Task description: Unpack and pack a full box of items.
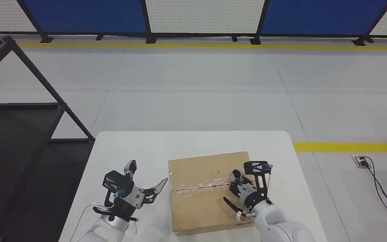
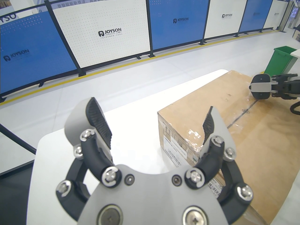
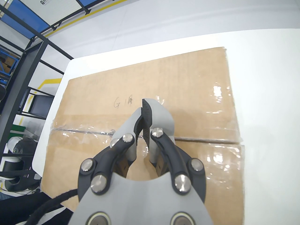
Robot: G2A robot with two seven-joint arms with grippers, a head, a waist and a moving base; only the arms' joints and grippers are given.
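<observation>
While both arms stand at the near side of the white, round-cornered table, the scene reads from left to right as follows. Left gripper: held over bare tabletop just beside the left wall of the box, its two ribbed black pads spread wide apart and grasping nothing. Centre: a large, brown, rectangular cardboard box, resting flat on the table towards its near right part, flaps down and sealed. A strip of clear glossy packing tape runs left to right along the middle seam of the lid. Right gripper: poised above the lid at the seam, right of the box's middle, its fingers drawn nearly together with nothing visible between them; whether the tips touch the tape cannot be told.

Handling, as a judgement: the cardboard is probably stiff at edges and corners but yielding mid-panel. A full box would likely be heavy and too broad for one gripper. The tape looks smooth and slippery. The seam is therefore the likely point of attack, with the flap edges serving as holds afterwards.
</observation>
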